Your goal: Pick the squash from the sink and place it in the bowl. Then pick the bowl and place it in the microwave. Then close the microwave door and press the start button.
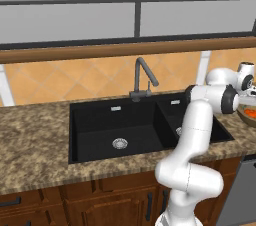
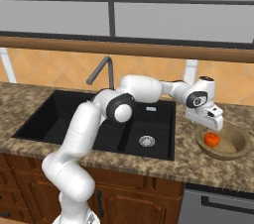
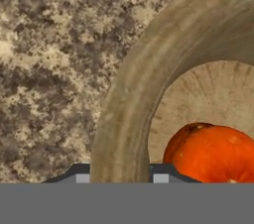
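Because the small orange-red rounded squash lies inside the round tan-brown wooden bowl, you can treat the first placement as complete and read this moment as the approach to lifting the bowl. The bowl stands on the speckled brown granite counter, just beside the right edge of the black two-basin sink, and the squash rests on the bowl's floor toward the sink side.

Note the position of the two-finger gripper: it hangs over the bowl's near rim, not over the squash. In the hand view, the two dark fingertips stand one on each side of the rim wall, one outside the bowl and one inside. This straddle suits a rim pinch, the practical hold on a vessel much wider than the jaws.

You cannot confirm the grip from these views. The jaws are neither spread wide nor fully together, and the tips are cut off at the frame edge, so whether they press the rim cannot be told.

Expect an off-centre load once lifted: the bowl is likely to tip away from the pinched edge, and the squash may roll. Keep the lift level and slow. The grey arched tap stands well apart from the bowl.
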